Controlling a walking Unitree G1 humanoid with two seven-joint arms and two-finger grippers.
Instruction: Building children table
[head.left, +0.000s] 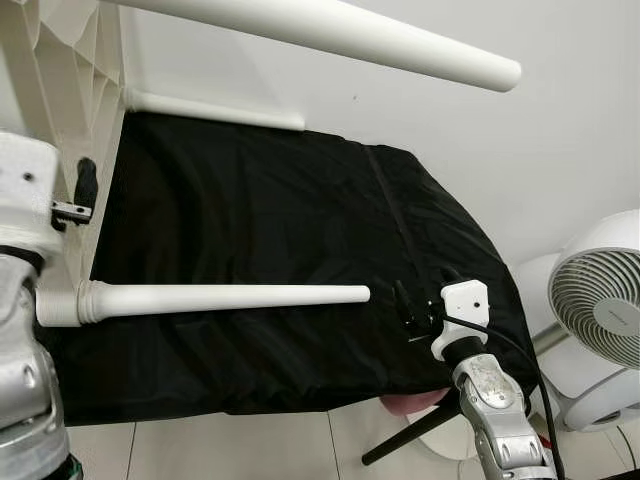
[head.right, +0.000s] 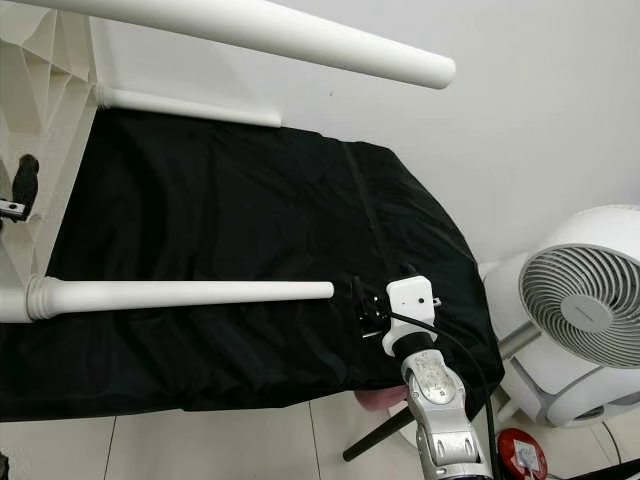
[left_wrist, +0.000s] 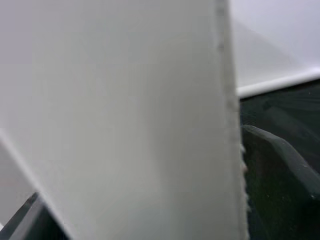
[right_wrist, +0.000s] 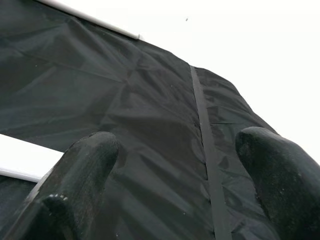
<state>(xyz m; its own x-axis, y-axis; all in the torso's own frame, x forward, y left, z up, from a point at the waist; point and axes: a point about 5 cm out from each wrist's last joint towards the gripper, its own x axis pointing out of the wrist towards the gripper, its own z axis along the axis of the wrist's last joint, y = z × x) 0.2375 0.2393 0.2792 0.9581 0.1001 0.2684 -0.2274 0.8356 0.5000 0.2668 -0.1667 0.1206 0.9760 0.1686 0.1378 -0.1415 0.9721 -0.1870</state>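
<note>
White tabletop (head.left: 60, 90) stands on edge at left, left gripper (head.left: 85, 185) open at it, three table legs (head.left: 225, 298) attached and sticking out over black cloth (head.left: 280, 230); right gripper (right_wrist: 175, 175) spread empty beside near leg's tip, likely checking it next.

From my seat, the tabletop (head.left: 65, 75) ran off the picture's left edge, and its upper leg (head.left: 330, 30) was cut at the top. The left wrist view blurred against a white panel (left_wrist: 125, 120). The fan (head.right: 585, 300) was clipped at the right.
</note>
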